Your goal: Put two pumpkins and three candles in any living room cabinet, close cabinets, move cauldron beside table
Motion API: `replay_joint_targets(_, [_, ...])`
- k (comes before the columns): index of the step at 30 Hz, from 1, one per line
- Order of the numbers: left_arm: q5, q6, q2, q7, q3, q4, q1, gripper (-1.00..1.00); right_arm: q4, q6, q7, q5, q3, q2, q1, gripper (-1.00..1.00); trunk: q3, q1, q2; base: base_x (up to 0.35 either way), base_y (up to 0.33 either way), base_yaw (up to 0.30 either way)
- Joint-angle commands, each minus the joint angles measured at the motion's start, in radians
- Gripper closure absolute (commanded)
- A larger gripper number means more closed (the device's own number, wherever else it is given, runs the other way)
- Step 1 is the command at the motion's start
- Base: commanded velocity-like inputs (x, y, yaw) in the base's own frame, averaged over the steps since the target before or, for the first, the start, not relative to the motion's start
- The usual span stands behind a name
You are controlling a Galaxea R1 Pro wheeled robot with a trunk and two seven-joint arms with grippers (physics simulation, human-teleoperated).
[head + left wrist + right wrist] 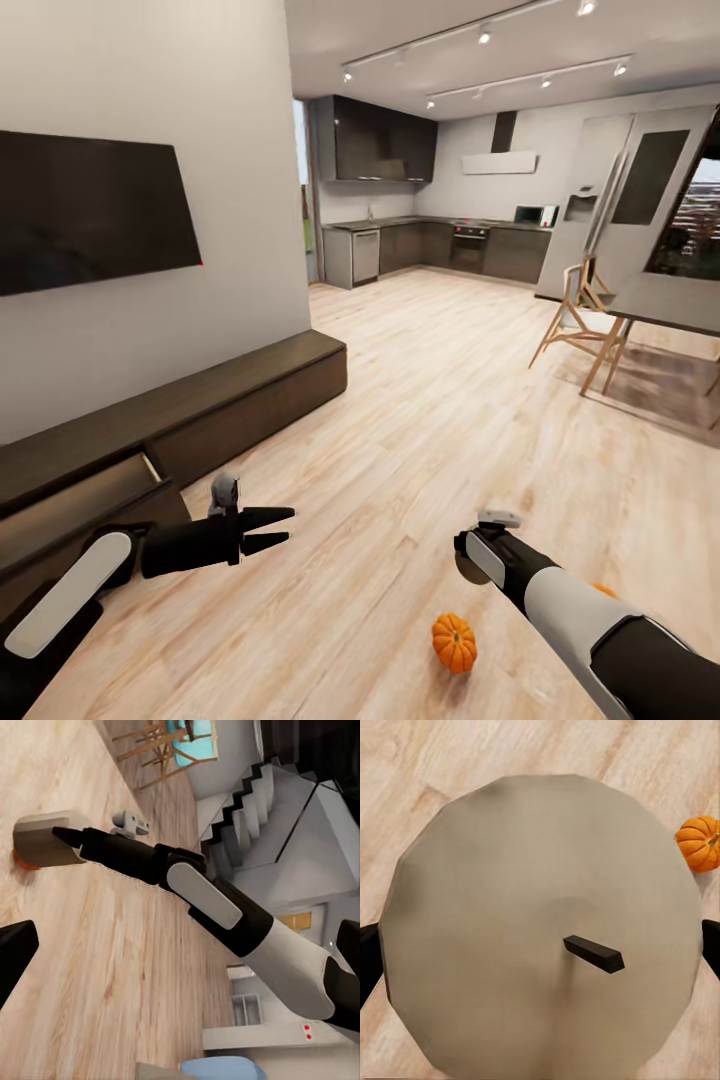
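My right gripper [467,562] is shut on a beige-grey candle [540,930], whose flat top and dark wick face the right wrist camera. The left wrist view sees the same candle [45,840] at the tip of the right arm. One orange pumpkin [455,642] [699,844] lies on the floor just below that gripper. A second pumpkin [603,590] peeks out behind the right forearm. My left gripper [286,527] hangs open and empty beside the long dark cabinet [250,390], whose near drawer [90,500] stands open. The cauldron and the low table are out of view.
A black TV [90,210] hangs on the wall above the cabinet. Pale wood floor [420,420] stretches ahead to the kitchen units [440,248]. A dining table [670,300] with wooden chairs [585,320] stands at the right.
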State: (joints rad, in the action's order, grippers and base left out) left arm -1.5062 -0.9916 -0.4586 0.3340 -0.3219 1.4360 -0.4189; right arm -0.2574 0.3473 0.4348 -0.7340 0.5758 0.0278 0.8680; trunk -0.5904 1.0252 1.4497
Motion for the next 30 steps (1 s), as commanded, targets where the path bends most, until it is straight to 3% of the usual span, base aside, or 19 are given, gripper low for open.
replay_joint_targets(1, [0.006, 0.000, 0.000, 0.008, -0.002, -0.002, -0.001, -1.00, -0.003, 0.005, 0.005, -0.008, 0.009, 0.001, 0.000, 1.00, 0.002, -0.004, -0.007, 0.000, 0.000, 0.293])
replay_joint_targets(30, [0.001, 0.001, -0.006, 0.007, 0.001, -0.003, -0.001, -1.00, -0.003, 0.005, 0.005, -0.008, 0.009, 0.001, 0.000, 1.00, 0.093, -0.115, -0.210, 0.000, 0.000, 0.293])
